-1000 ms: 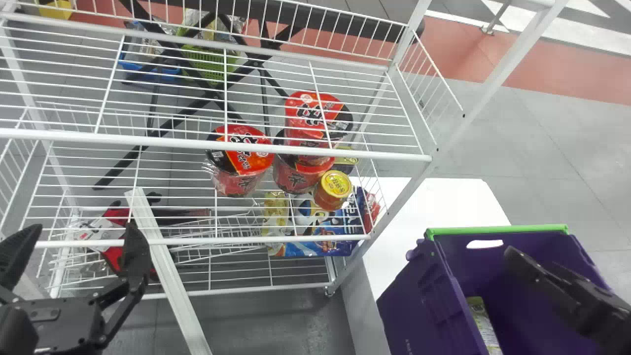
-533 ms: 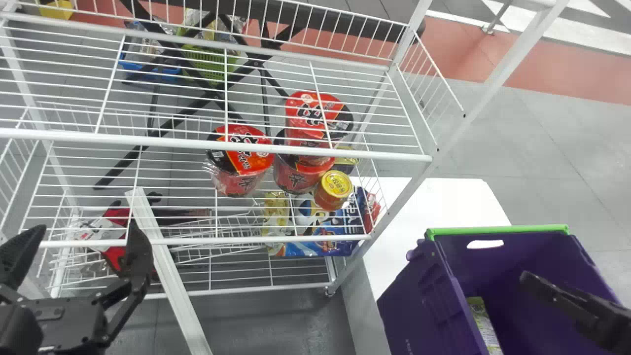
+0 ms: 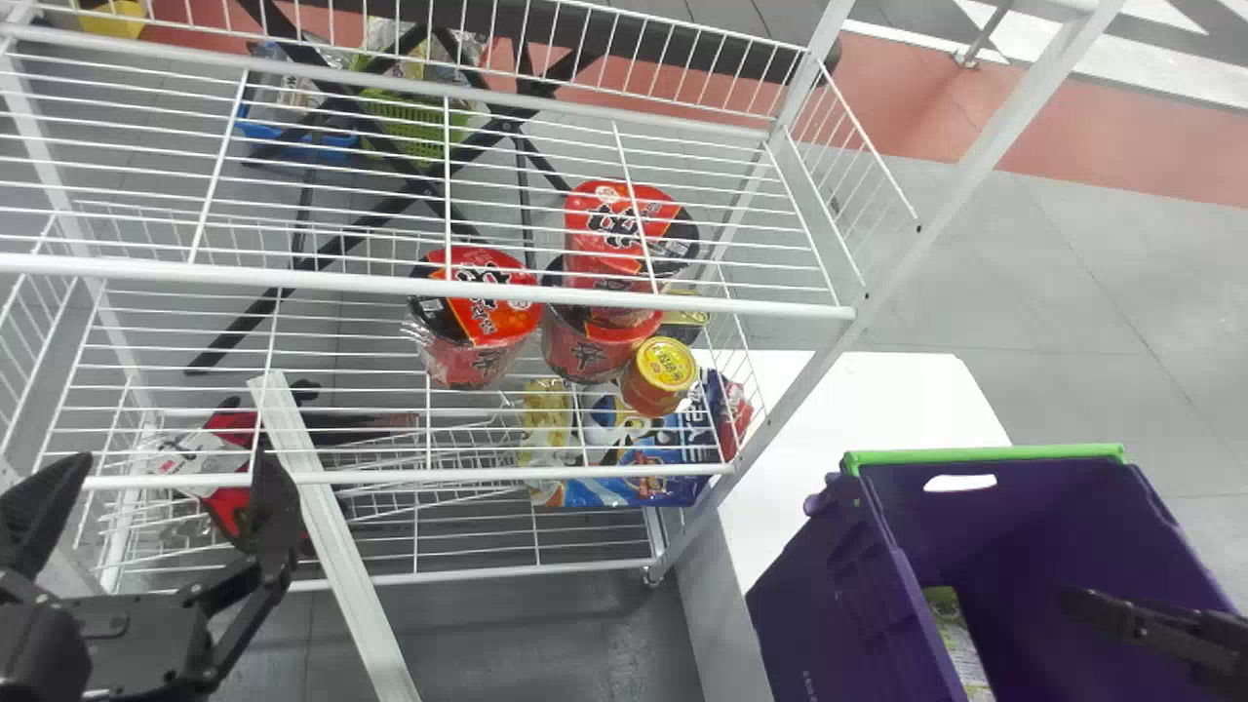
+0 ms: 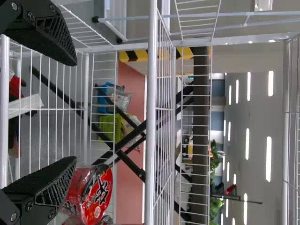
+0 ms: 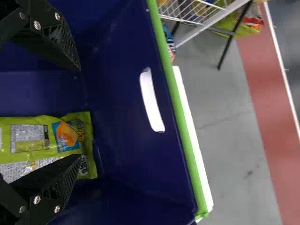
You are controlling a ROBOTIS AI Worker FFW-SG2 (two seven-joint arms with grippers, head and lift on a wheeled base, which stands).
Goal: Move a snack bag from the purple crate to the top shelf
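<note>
Bag is lying in the crate at the head view's four o'clock; right gripper is hanging wide near it, left gripper resting wide at eight. Pick-up is likely pending, the next move needing centring, lowering, pinching.

The snack bag lies in the crate (right of the rack).

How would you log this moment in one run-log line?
right gripper: open, at purple crate | snack bag: inside crate, ungripped | left gripper: open, beside wire shelves | transfer: not yet done
</note>
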